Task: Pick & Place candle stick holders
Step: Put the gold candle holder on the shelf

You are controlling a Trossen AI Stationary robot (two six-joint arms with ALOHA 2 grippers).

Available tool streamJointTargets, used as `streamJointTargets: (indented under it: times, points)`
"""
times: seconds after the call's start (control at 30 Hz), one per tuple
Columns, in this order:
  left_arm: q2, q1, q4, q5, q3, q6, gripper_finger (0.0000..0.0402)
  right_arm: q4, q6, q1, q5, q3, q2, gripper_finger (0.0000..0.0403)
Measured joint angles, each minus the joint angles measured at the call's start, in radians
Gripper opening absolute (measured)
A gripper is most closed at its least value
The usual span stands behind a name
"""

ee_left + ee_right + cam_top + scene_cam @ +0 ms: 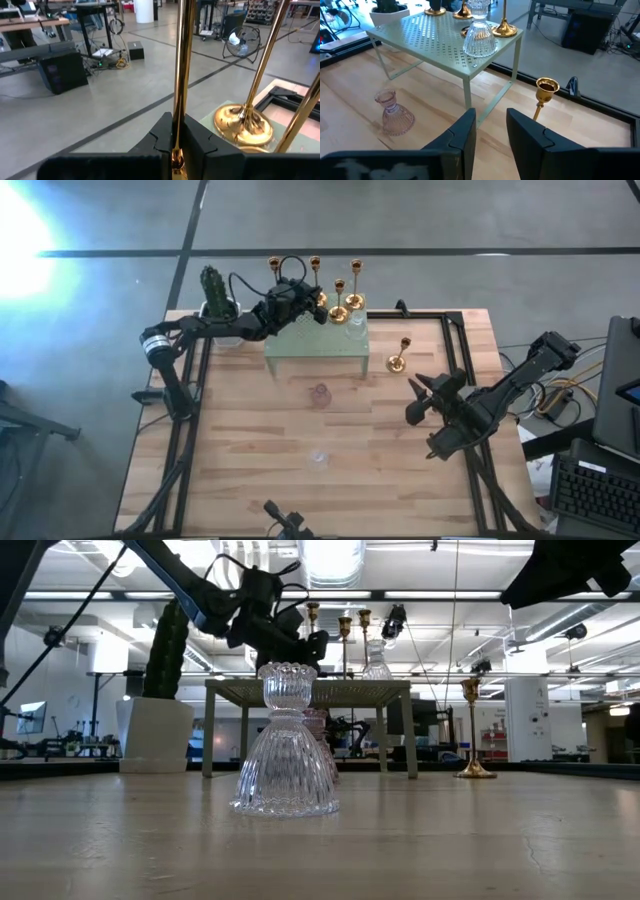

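Note:
My left gripper is over the far part of the green perforated stand, shut on the stem of a tall gold candle holder. Two more gold holders and a clear glass one stand on the stand by their bases. Another gold holder stands on the table right of the stand. A pinkish glass holder and a clear glass holder stand on the table nearer the front. My right gripper is open and empty above the table's right side. My left gripper pinches the gold holder's slim stem, low down near its base, between its two fingers. The fingers come about level from the table's left and lie across the stem. The holder stands upright. Its base shows just beside the fingertips and rests on the stand.
A cactus in a white pot stands at the far left corner, beside my left arm. A fourth gold holder stands on the stand's far left. A black frame runs along the table's edges. Bare wood lies between the two glass holders and my right gripper.

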Motion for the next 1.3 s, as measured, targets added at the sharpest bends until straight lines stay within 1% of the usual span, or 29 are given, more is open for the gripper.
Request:
streamJointTargets:
  times: [0.13, 0.2, 0.4, 0.53, 0.67, 0.83, 1.2, 1.3]
  points:
    - [0.000, -0.012, -0.014, -0.003, -0.001, -0.016, 0.0022, 0.000, -0.001, 0.000, 0.000, 0.000, 0.000, 0.0110]
    - [-0.003, -0.028, -0.015, -0.021, -0.001, -0.015, 0.0022, 0.000, 0.000, 0.000, -0.001, 0.000, 0.000, 0.0112]
    - [-0.022, -0.084, -0.022, -0.186, -0.002, 0.007, 0.0022, 0.000, -0.008, 0.000, -0.003, 0.000, 0.000, 0.0113]
    - [-0.023, -0.087, -0.025, -0.219, -0.002, -0.004, 0.0022, 0.000, -0.010, 0.000, -0.003, 0.000, 0.000, 0.0105]
    - [-0.023, -0.087, -0.025, -0.266, -0.002, -0.050, 0.0022, 0.000, -0.011, 0.000, -0.003, 0.000, 0.000, 0.0099]
    - [-0.022, -0.087, -0.021, -0.276, 0.003, -0.063, 0.0022, -0.001, -0.011, 0.000, -0.003, 0.000, 0.000, 0.0095]
    - [-0.017, -0.085, -0.008, -0.277, 0.003, -0.019, 0.0022, -0.001, -0.017, 0.000, -0.001, 0.000, 0.000, 0.0109]
    - [-0.012, -0.081, 0.001, -0.251, 0.002, -0.004, 0.0022, -0.001, -0.027, 0.000, 0.000, 0.000, 0.000, 0.0109]
